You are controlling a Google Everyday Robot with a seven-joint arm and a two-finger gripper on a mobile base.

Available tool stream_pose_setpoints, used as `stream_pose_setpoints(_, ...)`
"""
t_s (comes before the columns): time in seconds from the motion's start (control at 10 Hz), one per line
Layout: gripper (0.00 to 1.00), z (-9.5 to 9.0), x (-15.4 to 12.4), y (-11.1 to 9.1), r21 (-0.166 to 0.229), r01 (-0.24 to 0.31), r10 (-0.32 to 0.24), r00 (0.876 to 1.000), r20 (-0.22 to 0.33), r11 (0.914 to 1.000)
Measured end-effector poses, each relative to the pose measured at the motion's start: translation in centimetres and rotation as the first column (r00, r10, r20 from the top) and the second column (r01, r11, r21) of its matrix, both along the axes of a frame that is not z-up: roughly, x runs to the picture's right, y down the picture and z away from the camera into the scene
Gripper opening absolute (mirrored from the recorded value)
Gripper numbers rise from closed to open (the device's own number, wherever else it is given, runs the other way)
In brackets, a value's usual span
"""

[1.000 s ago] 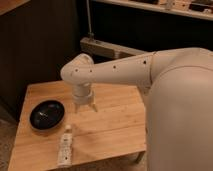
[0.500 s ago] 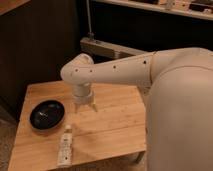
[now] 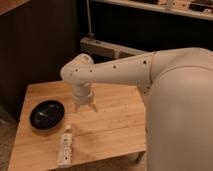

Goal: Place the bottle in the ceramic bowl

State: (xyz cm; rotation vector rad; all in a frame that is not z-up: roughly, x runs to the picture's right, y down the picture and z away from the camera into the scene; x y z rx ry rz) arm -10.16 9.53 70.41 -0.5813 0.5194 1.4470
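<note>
The bottle (image 3: pixel 65 146) lies on its side near the lower left of the frame, close to the front edge of the wooden table (image 3: pixel 117 127). Its long axis runs almost straight up and down the frame. The white cap is at the upper end and the base points toward the bottom edge. The ceramic bowl (image 3: pixel 47 115) sits just up and to the left of the cap. It is close beside the bottle and does not appear to touch it, and nothing is in it.

The gripper (image 3: pixel 85 107) hangs pointing down over the middle of the table, up and to the right of the bottle and level with the bowl's right side. Its two fingers stand apart with nothing between them. The coming move seems to turn on this offset: the gripper would have to travel toward the lower left of the frame and descend, with its jaws set across the bottle's narrow width, not along its length.

The single white arm (image 3: pixel 117 72) reaches in from the right, where the robot's bulky body (image 3: pixel 182 115) fills that side. Nothing lies between the gripper and the bottle. The bowl's near rim is the one thing to avoid on the way down.
</note>
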Motion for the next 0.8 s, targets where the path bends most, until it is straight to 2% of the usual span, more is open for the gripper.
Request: stream_pose_setpoints(0.8, 0.65, 0.03, 0.01, 0.04, -0.001, 0.0, 0.0, 1.0, 0.0, 1.0)
